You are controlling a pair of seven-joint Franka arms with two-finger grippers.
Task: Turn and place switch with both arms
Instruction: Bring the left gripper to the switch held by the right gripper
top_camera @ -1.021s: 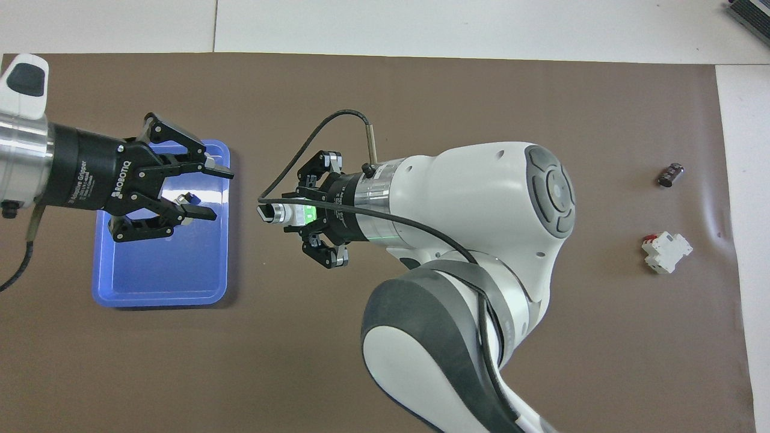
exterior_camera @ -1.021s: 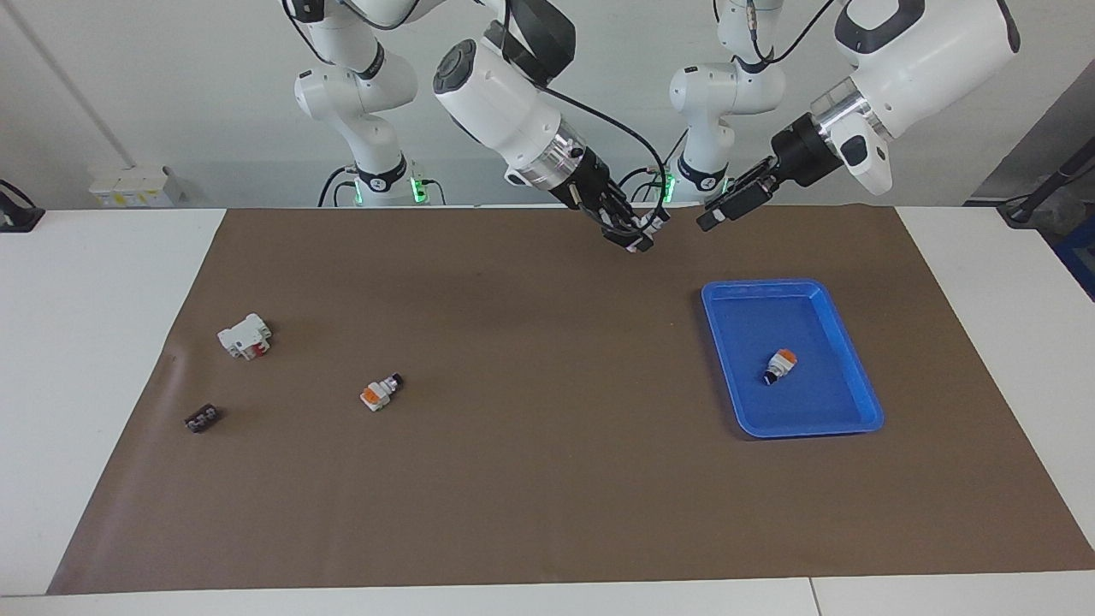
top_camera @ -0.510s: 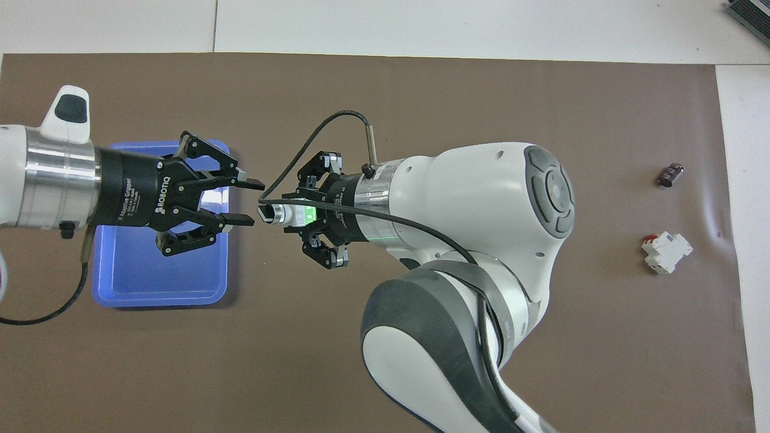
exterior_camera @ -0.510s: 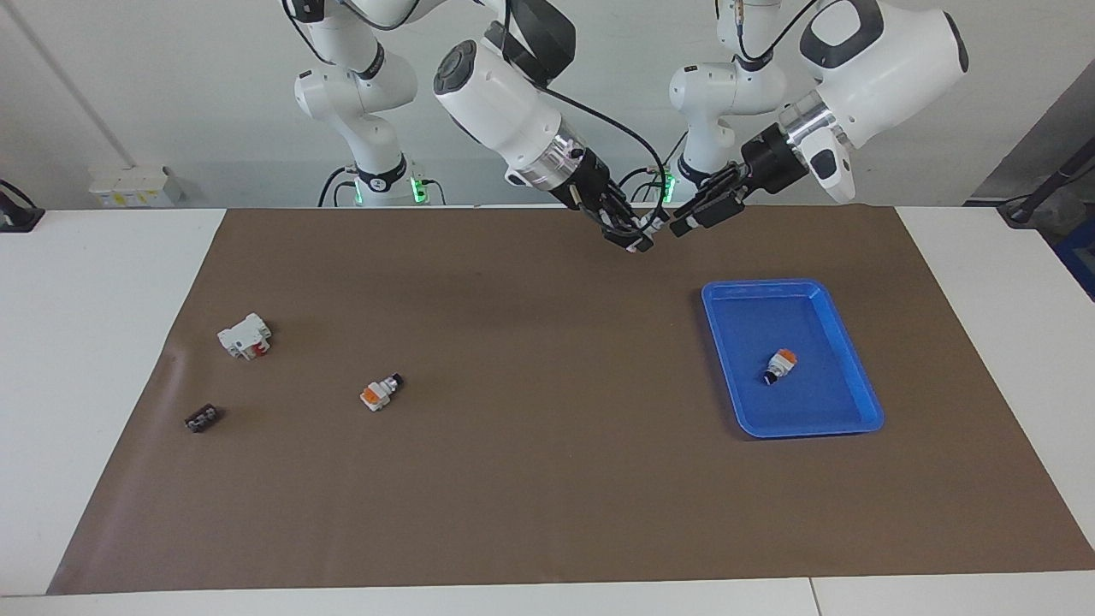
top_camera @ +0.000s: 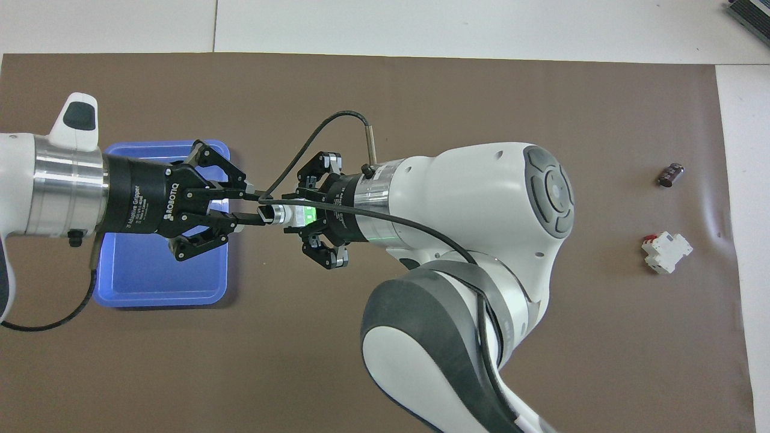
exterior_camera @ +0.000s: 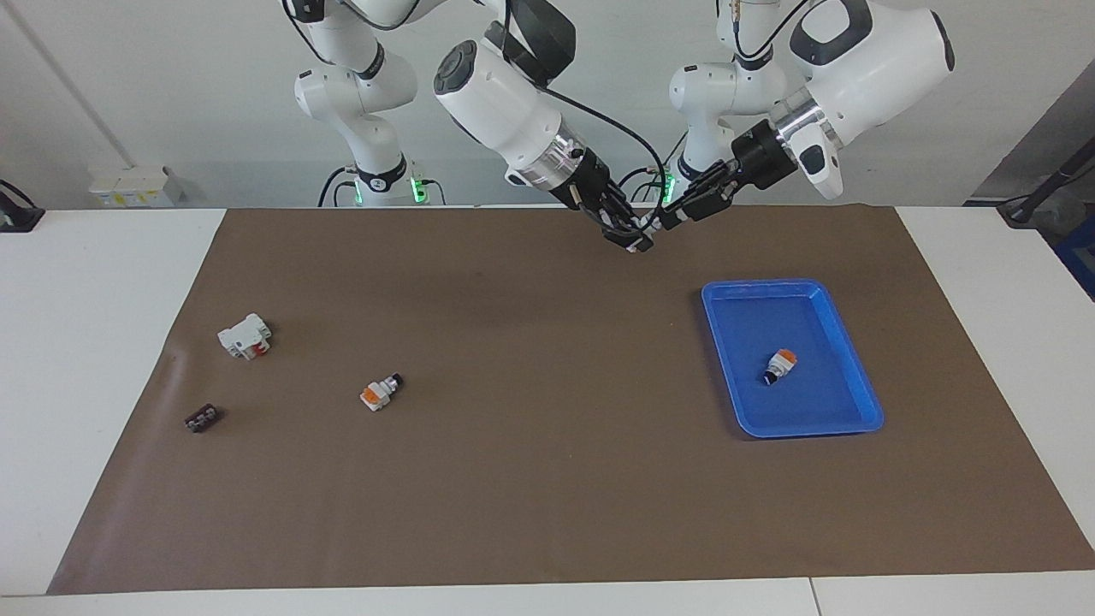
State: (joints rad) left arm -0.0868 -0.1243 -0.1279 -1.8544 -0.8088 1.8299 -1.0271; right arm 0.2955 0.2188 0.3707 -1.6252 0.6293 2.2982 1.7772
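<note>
The left gripper [top_camera: 251,207] hung over the brown mat [top_camera: 421,90] just beside the blue tray [top_camera: 120,294], at the tray's edge toward the right arm's end of the table. Its two fingers [top_camera: 246,219] had closed in around the black knob tip of the switch [top_camera: 283,214], one on each side; whether they pressed on it could not be told. The switch was up in the air over the mat beside the tray, tilted with the knob end higher, knob tip toward the left gripper, silver collar next, bright green end block toward the right gripper [top_camera: 310,213]. The right gripper was clamped on the white body and green block of the switch. In the facing view the two grippers met tip to tip above the mat's edge nearest the robots, left gripper [exterior_camera: 665,218] and right gripper [exterior_camera: 635,233]. An orange-ended switch [exterior_camera: 778,365] lay in the tray. Well away from the tray, toward the right arm's end, lay another orange-ended switch [exterior_camera: 380,392], a white block with red [top_camera: 666,252] and a small black part [top_camera: 671,174].
</note>
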